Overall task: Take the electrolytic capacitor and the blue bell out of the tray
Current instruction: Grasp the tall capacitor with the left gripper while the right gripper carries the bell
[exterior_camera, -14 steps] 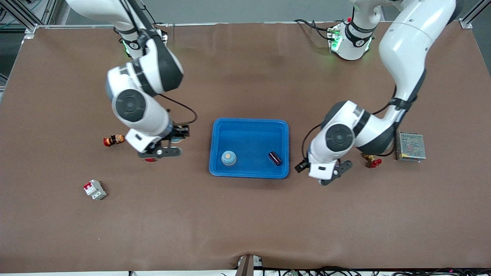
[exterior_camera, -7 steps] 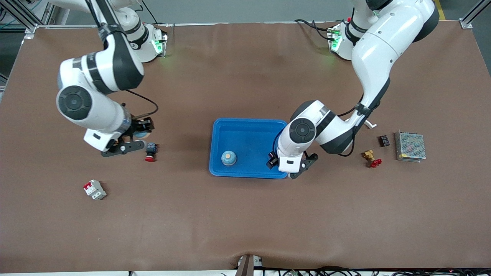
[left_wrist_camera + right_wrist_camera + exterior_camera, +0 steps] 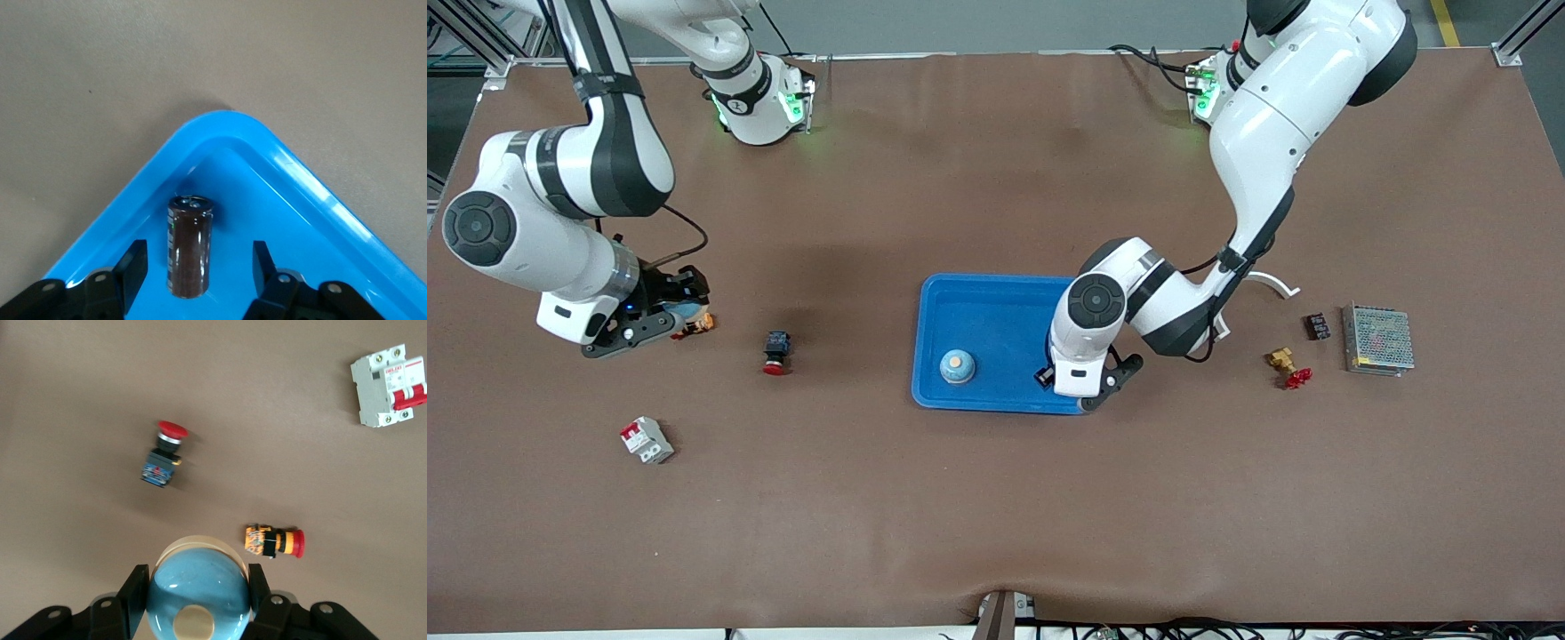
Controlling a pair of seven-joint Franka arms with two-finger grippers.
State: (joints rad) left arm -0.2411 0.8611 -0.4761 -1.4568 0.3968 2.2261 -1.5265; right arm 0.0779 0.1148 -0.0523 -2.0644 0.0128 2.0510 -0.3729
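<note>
A dark brown capacitor [image 3: 189, 243] lies in a corner of the blue tray [image 3: 300, 180]. My left gripper [image 3: 197, 257] is open, with one finger on each side of the capacitor and not touching it. In the front view this gripper [image 3: 1083, 384] hides the capacitor, at the tray [image 3: 1005, 289] corner nearest the camera toward the left arm's end. A blue bell [image 3: 957, 365] sits in the tray. My right gripper [image 3: 197, 583] is shut on a second blue bell [image 3: 198, 590]. It holds that bell above the table, away from the tray, toward the right arm's end [image 3: 660, 313].
A red push button [image 3: 775, 351] lies between the right gripper and the tray. An orange and red switch [image 3: 696, 324] lies beside the right gripper. A circuit breaker [image 3: 646, 439] lies nearer the camera. A brass valve [image 3: 1288, 366], a small black part [image 3: 1315, 325] and a mesh-covered box [image 3: 1378, 339] lie toward the left arm's end.
My right gripper has moved away from the tray toward the right arm's end, with the bell in it. My left gripper has moved from beside the tray to over the capacitor.
</note>
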